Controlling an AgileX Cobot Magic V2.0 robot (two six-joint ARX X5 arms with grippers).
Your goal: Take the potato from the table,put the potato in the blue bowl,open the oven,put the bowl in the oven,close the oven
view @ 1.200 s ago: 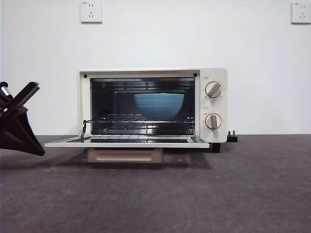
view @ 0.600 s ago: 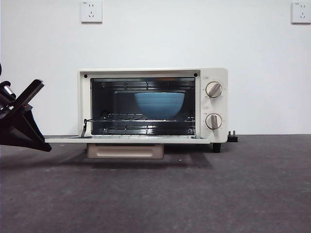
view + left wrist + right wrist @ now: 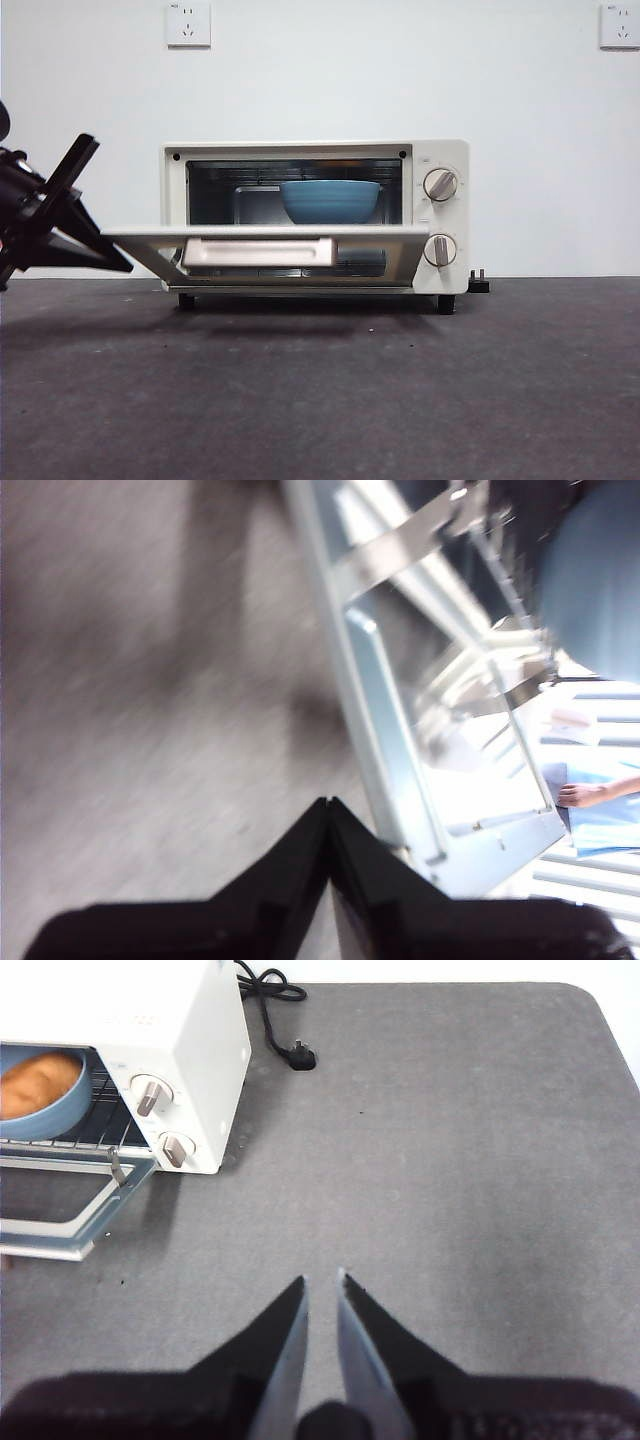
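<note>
Closing step in hand. Left gripper, jaws clenched on nothing, sits at the outer corner of the oven door, which is tilted partway up. Beyond it, the blue bowl stands on the rack inside the oven, the potato in it. Right gripper waits well apart over the table, jaws nearly together, empty. Next move likely: push door upward until flush.
</note>
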